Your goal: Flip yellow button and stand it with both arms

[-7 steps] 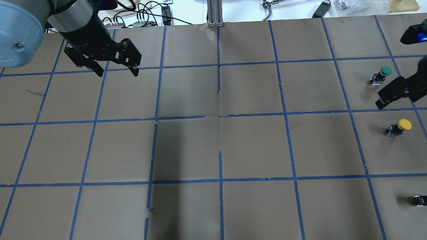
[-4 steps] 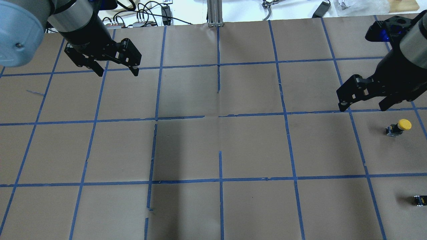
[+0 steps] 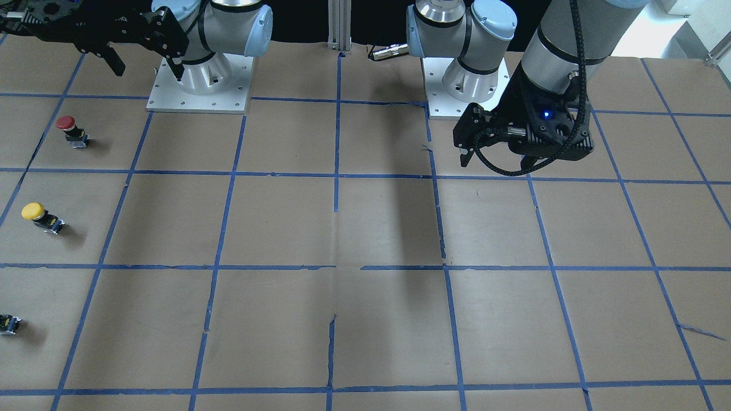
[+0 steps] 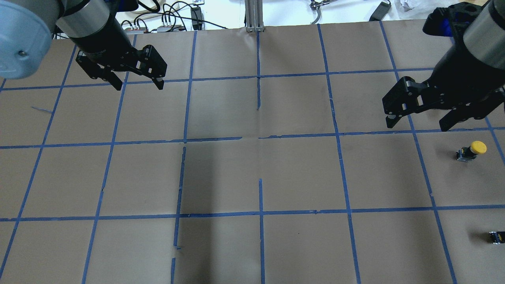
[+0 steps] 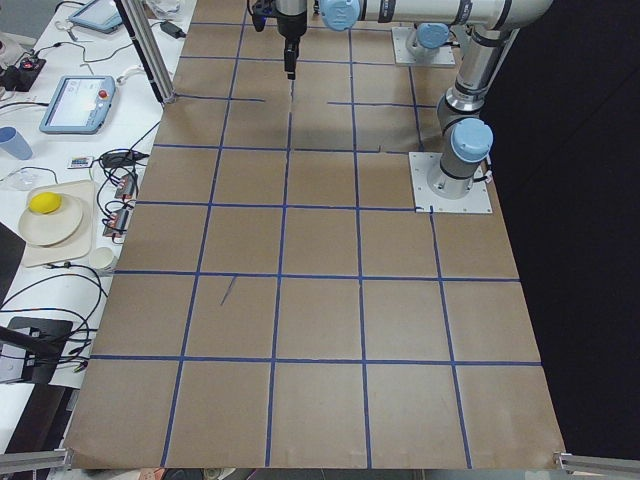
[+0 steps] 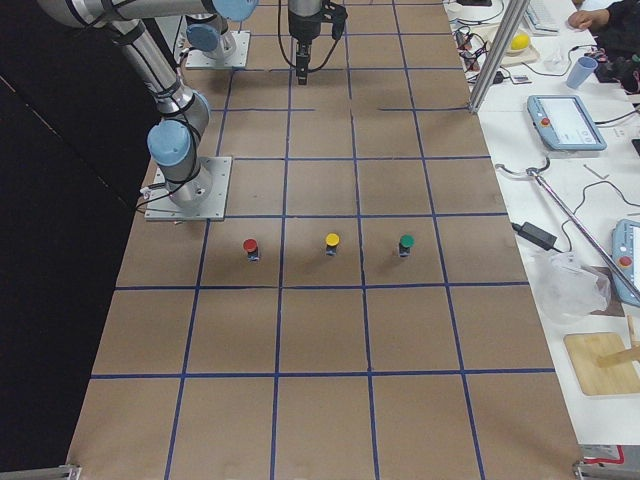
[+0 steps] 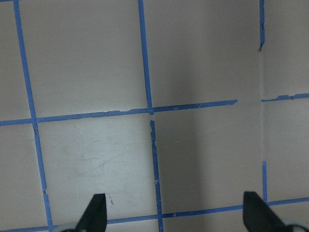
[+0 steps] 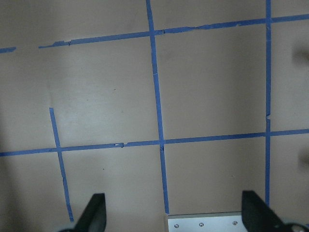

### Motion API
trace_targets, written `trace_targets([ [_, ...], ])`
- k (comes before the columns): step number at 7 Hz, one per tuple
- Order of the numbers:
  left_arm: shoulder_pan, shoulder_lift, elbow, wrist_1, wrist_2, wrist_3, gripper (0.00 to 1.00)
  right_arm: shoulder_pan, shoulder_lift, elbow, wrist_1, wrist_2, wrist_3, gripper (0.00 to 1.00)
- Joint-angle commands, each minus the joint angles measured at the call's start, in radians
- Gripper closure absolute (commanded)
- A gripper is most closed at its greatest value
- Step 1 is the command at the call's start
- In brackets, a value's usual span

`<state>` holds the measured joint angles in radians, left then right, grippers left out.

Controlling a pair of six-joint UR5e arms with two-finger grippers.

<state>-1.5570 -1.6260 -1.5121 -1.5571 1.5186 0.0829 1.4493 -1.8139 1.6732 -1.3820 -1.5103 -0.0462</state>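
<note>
A: While both arms hang above it, what takes up most of the scene?

B: A wide table (image 4: 300,173) covered in brown paper, marked into squares by strips of blue tape (image 4: 260,213). The silver-grey jointed left arm (image 4: 85,23) reaches over the robot's left half. The matching right arm (image 4: 479,31) reaches over its right half.

A: And the tools on them?

B: The black two-finger left gripper (image 4: 139,86) has its fingers spread wide, and its wrist view shows only paper and tape between them. The black right gripper (image 4: 416,126) is spread just as wide and grips nothing.

A: Where is the yellow button?

B: The yellow button (image 4: 471,150) is a small push switch with a round yellow cap on a short black body. It sits on the paper toward the table's end on the robot's right, and neither gripper touches it. In the overhead view the right gripper is near it but apart.

A: Upright or lying down?

B: From the right-side camera the cap shows above the body, but I cannot tell for sure.

A: What is around it?

B: It is the middle of a row of three, each in its own square. A red-capped button (image 6: 250,247) sits on the robot's side of it, and a green-capped button (image 6: 406,244) on the far side.
</note>
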Motion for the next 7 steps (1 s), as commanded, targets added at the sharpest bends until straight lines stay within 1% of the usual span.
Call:
trace_targets([
  [1, 0.0, 0.0, 0.004, 0.0, 0.0, 0.0, 0.0, 0.051, 0.016, 0.003, -0.006, -0.005, 0.006, 0.0],
  [2, 0.0, -0.002, 0.009, -0.001, 0.0, 0.0, 0.0, 0.078, 0.018, 0.005, -0.009, -0.01, 0.029, 0.0],
  [3, 0.0, -0.002, 0.007, -0.001, 0.0, 0.0, 0.0, 0.082, 0.016, 0.025, -0.008, -0.011, 0.038, 0.0],
  [4, 0.0, -0.002, 0.007, -0.001, 0.0, 0.0, 0.0, 0.082, 0.009, 0.067, -0.031, -0.011, 0.039, 0.0],
  [5, 0.0, -0.002, 0.007, -0.001, 0.0, 0.0, 0.0, 0.082, 0.008, 0.071, -0.075, -0.017, 0.034, 0.0],
  [6, 0.0, -0.002, 0.007, -0.001, 0.0, 0.0, 0.0, 0.079, 0.011, 0.065, -0.072, -0.036, 0.028, 0.0],
  [7, 0.0, -0.002, 0.007, -0.001, 0.0, 0.0, 0.0, 0.08, 0.01, 0.065, -0.074, -0.1, 0.026, 0.0],
])
